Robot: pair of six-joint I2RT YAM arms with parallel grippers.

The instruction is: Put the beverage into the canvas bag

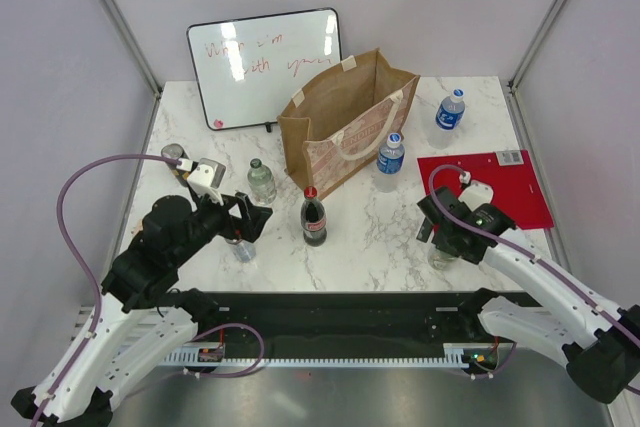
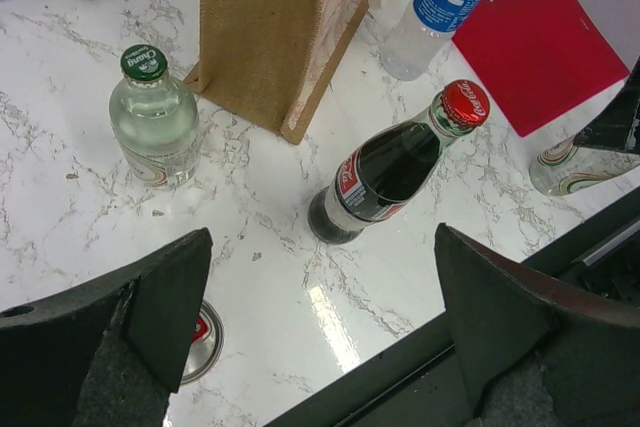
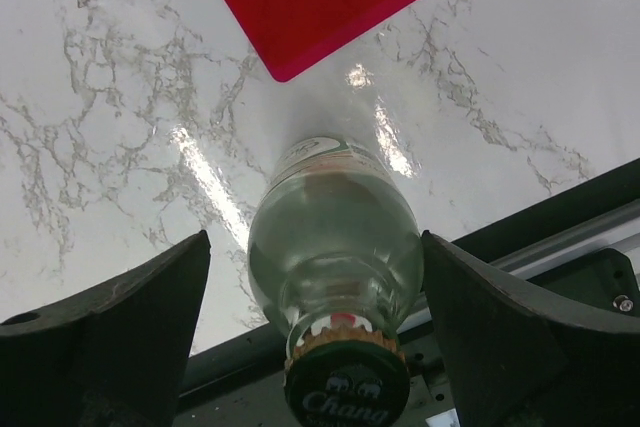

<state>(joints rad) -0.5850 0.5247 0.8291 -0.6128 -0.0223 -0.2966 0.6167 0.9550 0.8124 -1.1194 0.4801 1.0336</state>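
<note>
The tan canvas bag (image 1: 335, 127) with white handles stands upright at the table's middle back; it also shows in the left wrist view (image 2: 262, 32). A dark cola bottle (image 1: 314, 219) with a red cap stands in front of it (image 2: 385, 175). My left gripper (image 1: 248, 219) is open and empty (image 2: 322, 272), above the table left of the cola bottle. My right gripper (image 1: 436, 232) is open (image 3: 315, 247), its fingers on either side of a clear green-capped bottle (image 3: 335, 237) near the front edge, not touching it.
A second clear green-capped bottle (image 1: 261, 180) stands left of the bag. Two blue-labelled water bottles (image 1: 390, 154) (image 1: 450, 110) stand right of it. A red folder (image 1: 490, 187) lies at the right. A whiteboard (image 1: 265, 67) leans at the back. A silver-topped can (image 2: 200, 342) sits under my left finger.
</note>
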